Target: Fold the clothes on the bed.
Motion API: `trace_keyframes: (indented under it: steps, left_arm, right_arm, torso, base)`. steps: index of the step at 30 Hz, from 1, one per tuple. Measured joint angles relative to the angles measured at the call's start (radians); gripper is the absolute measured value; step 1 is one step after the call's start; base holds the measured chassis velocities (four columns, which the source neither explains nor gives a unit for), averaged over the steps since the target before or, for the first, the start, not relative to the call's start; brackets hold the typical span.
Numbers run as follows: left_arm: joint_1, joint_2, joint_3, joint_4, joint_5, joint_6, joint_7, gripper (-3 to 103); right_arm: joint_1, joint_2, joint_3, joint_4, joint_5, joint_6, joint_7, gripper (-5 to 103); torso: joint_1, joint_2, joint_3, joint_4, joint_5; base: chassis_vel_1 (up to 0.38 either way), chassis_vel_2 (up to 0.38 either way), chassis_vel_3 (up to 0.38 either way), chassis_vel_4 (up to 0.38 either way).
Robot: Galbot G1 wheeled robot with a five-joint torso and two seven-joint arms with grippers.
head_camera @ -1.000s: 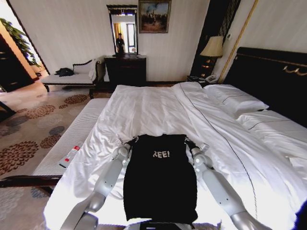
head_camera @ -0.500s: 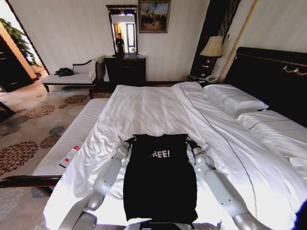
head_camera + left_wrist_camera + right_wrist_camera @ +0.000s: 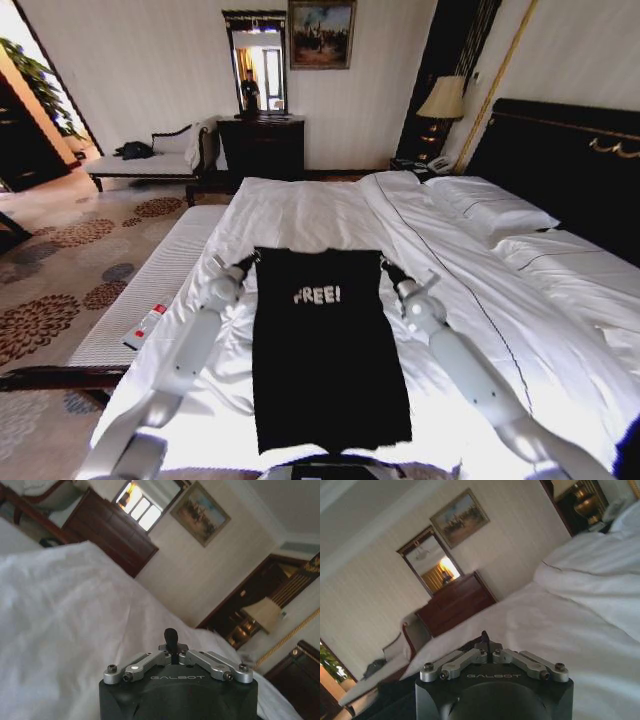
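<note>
Pincers (image 3: 250,258) (image 3: 385,265) clamped on T-shirt (image 3: 325,350) corners

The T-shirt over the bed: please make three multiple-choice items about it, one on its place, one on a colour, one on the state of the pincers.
1. Where is the T-shirt?
A. held up over the white bed, between the two arms
B. on the pillows
C. on the carpet

2. What colour is its lettering?
A. red
B. white
C. yellow

3. How do the left pincer and right pincer stand?
A. both wide open above the shirt
B. one is on the floor
C. both shut on the shirt's far corners

Answers:
1 A: the head view shows the shirt held up over the duvet with an arm along each side.
2 B: "FREE!" reads white on the black cloth.
3 C: each pincer meets a far corner of the shirt, and both wrist views show the fingers drawn together.
</note>
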Motion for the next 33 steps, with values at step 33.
trace_keyframes:
  steps: [33]
  left_arm:
    - [0.711, 0.088, -0.192, -0.625, 0.022, 0.02, -0.125, 2]
  right_arm:
    - [-0.556, -0.078, 0.237, 0.413, -0.079, -0.068, 0.113, 0]
  torso:
    - [0.0, 0.0, 0.0, -0.0003, 0.0002]
  base:
    - [0.0, 0.0, 0.0, 0.0]
